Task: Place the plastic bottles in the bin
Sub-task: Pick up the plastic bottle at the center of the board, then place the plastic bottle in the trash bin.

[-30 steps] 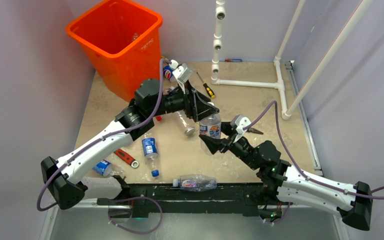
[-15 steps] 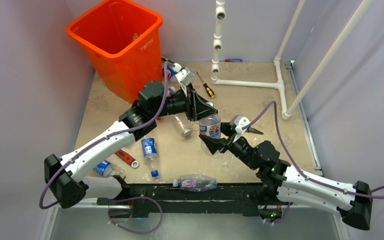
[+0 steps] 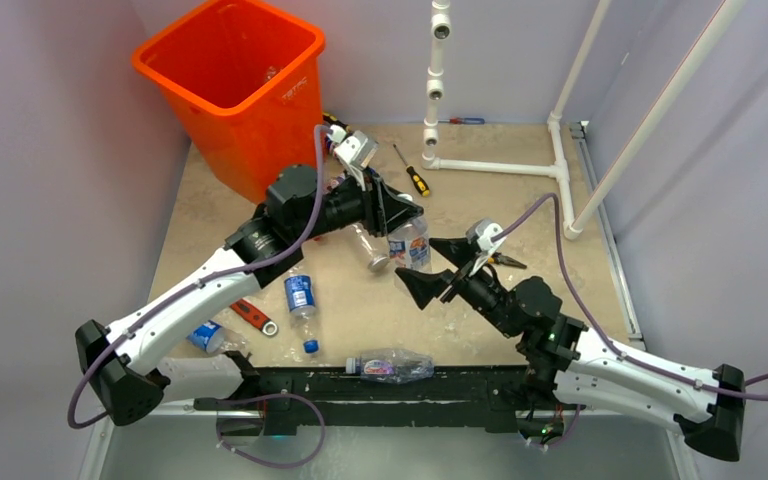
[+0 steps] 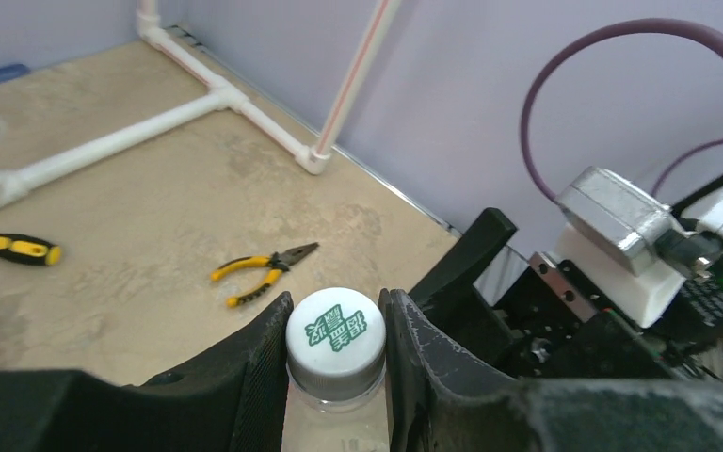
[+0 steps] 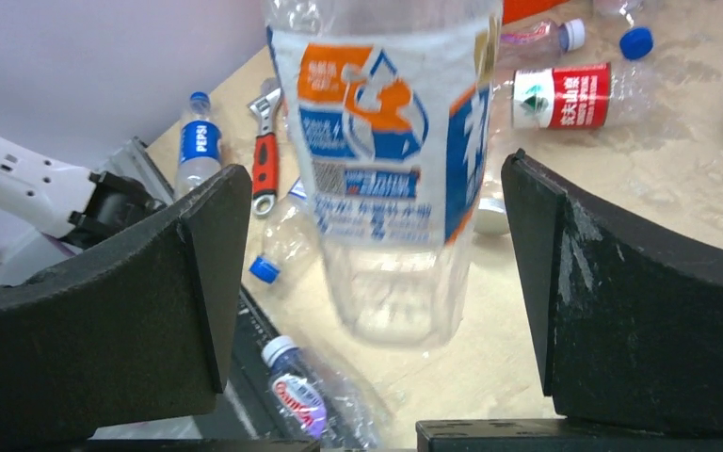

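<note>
Right gripper (image 5: 374,188) has sprung wide, freeing the bottle (image 3: 409,243); left gripper (image 4: 336,306) pinches its white cap (image 4: 335,334). Handover apparently done; next, swing it over the bin (image 3: 250,140)

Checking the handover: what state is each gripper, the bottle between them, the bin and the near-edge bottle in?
left gripper: shut on the held bottle at its top.
right gripper: open, fingers either side of the held bottle, apart from it.
held bottle: upright, capped.
bin: upright, mouth open.
near-edge bottle: lying on its side, crumpled.
</note>
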Controlling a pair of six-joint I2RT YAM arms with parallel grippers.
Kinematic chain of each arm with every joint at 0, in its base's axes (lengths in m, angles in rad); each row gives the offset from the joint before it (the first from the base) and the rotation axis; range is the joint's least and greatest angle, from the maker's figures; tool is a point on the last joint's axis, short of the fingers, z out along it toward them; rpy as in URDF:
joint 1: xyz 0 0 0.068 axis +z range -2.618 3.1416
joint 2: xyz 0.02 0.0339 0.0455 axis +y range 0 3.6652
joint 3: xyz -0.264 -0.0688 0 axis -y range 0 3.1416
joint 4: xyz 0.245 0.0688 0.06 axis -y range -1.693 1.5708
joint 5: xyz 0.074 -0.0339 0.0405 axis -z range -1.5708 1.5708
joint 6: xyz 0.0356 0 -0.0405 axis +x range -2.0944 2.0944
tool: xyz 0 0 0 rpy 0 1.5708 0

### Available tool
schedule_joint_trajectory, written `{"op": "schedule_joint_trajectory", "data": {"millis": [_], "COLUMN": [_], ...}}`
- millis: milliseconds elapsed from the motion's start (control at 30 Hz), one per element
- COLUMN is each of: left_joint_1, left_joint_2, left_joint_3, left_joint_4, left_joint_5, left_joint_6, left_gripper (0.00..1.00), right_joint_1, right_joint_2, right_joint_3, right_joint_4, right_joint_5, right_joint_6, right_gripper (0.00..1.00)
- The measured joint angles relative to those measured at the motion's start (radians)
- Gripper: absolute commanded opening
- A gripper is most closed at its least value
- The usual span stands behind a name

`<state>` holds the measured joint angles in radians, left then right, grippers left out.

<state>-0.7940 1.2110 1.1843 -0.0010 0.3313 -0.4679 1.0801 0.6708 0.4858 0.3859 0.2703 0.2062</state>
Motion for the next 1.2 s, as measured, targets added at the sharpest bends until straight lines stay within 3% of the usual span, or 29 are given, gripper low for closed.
{"op": "schedule_joint_trajectory", "data": {"millis": [300,467,600,767,1000,1200], "left_joint_1": [0.0,0.0,0.018,0.166,0.288,0.55], "left_joint_2": [-0.102,-0.112,-0.046,0.109,0.148,0.233], "left_joint_3": [0.092,0.219,0.352,0.529,0.463,0.476], "left_joint_4": [-0.067,-0.027,0.075,0.212,0.516,0.653], "left_joint_5": [-0.35,-0.52,-0.657,-0.719,-0.729,-0.724], "left_joint_6": [0.177,0.303,0.488,0.631,0.828,0.8], "left_gripper": [0.0,0.0,0.0,0.0,0.0,0.0], "right_joint_1": [0.0,0.0,0.0,0.0,0.0,0.0], "right_joint_2": [-0.055,-0.085,-0.042,-0.016,-0.053,-0.071], "right_joint_3": [0.107,0.068,0.058,0.022,0.013,0.002], "right_joint_4": [-0.13,-0.125,-0.126,-0.135,-0.164,-0.176], "right_joint_5": [-0.019,-0.081,-0.091,-0.09,-0.082,-0.071], "right_joint_6": [0.136,0.156,0.159,0.16,0.172,0.177], "right_gripper": [0.99,0.99,0.99,0.99,0.99,0.99]}}
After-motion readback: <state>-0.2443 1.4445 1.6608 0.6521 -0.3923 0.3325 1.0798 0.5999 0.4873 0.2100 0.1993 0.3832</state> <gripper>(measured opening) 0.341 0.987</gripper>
